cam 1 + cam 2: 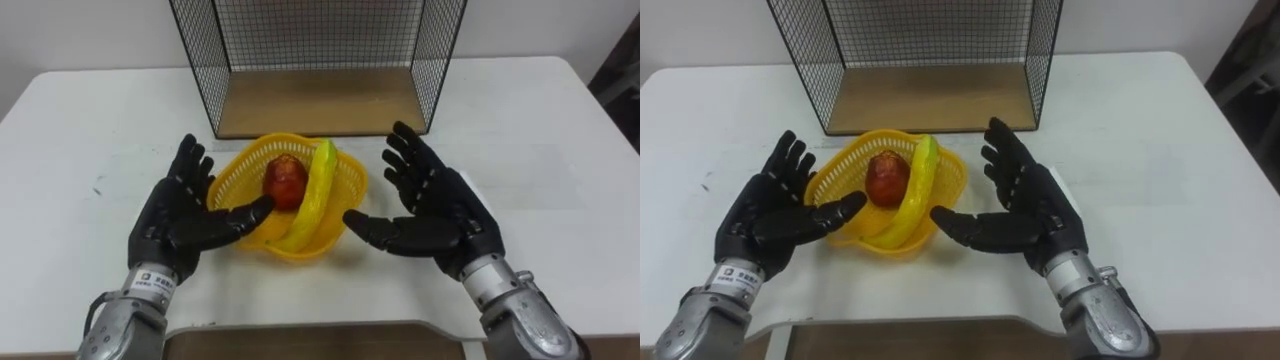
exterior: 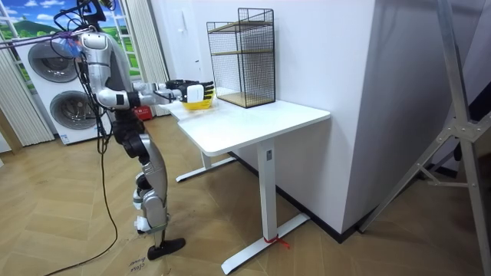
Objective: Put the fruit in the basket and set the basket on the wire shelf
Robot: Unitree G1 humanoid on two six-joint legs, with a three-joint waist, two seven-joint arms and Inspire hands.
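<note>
**White table, one loaded basket, two open hands**

White table (image 1: 540, 130) top carries the whole scene: one yellow basket (image 1: 232, 172), one wire shelf (image 1: 315, 40) with a wooden board (image 1: 315, 102) as its floor, and two pieces of fruit. One red apple (image 1: 285, 182) and one yellow-green banana (image 1: 318, 190) both lie inside the basket. The apple is on the left, and the banana runs front to back just beside it with its far end reaching over the rim.

The basket stands on the tabletop just in front of the shelf's open side, not on the shelf. In the room view the shelf stands on the far part of the table and has an upper tier. The table stands against a white wall on a wooden floor (image 2: 77, 230), with two washing machines (image 2: 55, 63) stacked behind the robot. The robot stands upright at the table's end on the room view's left, both arms held forward over the top.

The left hand (image 1: 175, 222) and the right hand (image 1: 445, 210) flank the basket, palms turned inward toward it, fingers straight and spread, holding nothing. The left thumb crosses the basket's near-left rim close to the apple, though actual contact cannot be judged. The right thumb lies just beside the basket's near-right edge.
</note>
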